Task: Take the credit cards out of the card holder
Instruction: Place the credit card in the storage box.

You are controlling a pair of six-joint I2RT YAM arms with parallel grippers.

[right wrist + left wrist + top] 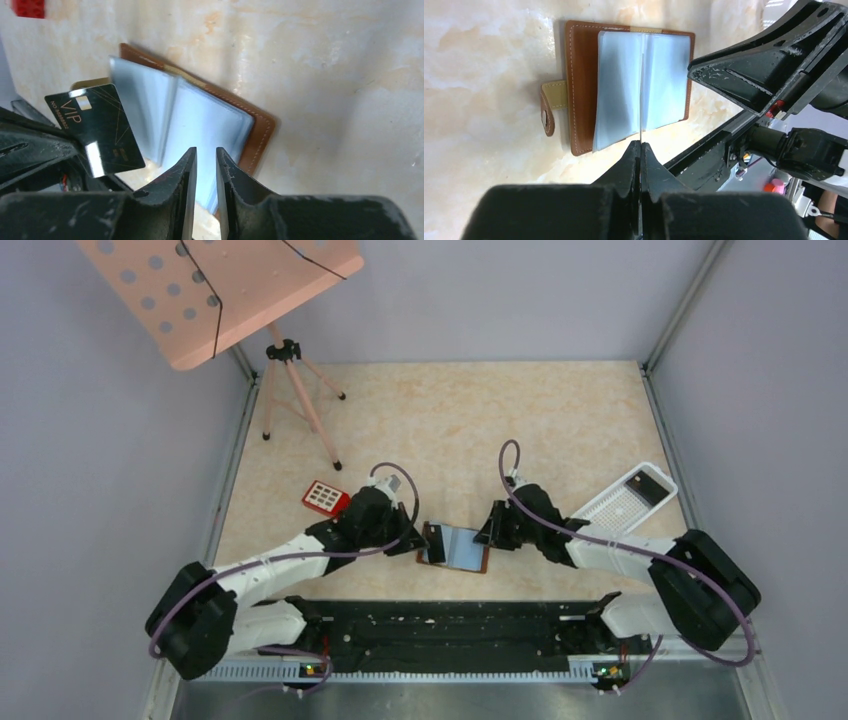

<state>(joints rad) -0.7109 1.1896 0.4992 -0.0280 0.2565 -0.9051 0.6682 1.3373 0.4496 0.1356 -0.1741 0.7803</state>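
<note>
Seen from the left wrist, the black credit card (100, 127) is only a thin edge-on line. The right jaws' tips hide the near rim of the card holder (462, 550), so I cannot tell if they touch it. The left jaws are pressed together on the card. The right jaws stand a narrow slit apart. The holder lies open on the worktop (560, 430), between both arms.

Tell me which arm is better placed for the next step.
Left, probably: the left end effector pinches the black VIP card and can set it aside. The right end effector sits at the sleeves of the card holder.
</note>
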